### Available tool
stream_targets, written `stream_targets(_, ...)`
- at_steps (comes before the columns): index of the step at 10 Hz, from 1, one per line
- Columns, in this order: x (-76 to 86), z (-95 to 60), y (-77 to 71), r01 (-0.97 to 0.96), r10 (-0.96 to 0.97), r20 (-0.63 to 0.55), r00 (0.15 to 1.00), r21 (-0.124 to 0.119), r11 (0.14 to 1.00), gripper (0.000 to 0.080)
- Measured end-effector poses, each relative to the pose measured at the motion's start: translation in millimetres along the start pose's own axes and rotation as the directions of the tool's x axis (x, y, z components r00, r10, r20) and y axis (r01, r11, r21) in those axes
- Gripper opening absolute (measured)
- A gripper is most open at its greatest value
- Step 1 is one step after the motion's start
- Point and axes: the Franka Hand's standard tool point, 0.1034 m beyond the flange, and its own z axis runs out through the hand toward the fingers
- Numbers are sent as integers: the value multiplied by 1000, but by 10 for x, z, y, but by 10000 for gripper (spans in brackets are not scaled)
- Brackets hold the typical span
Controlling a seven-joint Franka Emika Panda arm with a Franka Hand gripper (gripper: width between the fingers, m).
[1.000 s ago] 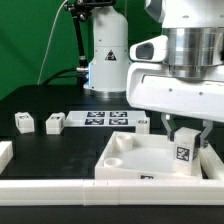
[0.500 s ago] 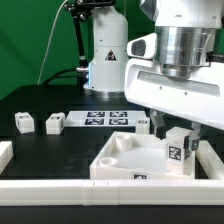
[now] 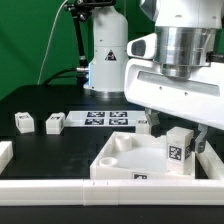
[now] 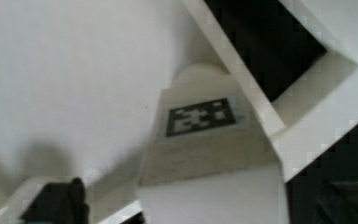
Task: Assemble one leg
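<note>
Leg (image 3: 177, 152) between open gripper (image 3: 178, 135) jaws over white panel (image 3: 125, 155), black table (image 3: 60, 100), green backdrop (image 3: 25, 40)

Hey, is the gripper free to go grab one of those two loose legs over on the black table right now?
Probably yes: the gripper appears open around a leg over the white panel. The loose legs lie unobstructed.

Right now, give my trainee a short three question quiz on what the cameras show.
1. True or false: the gripper holds a leg over the white panel.
2. How many loose legs lie at the exterior view's left? A one, B two, C four.
3. Fill in: the marker board lies on the black ____.

Key: 1 false; 2 B; 3 table.
</note>
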Motion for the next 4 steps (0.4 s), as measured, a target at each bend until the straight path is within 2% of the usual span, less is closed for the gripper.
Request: stream_targets(4,0,1,0,0,0,0,1000,0,1000,649)
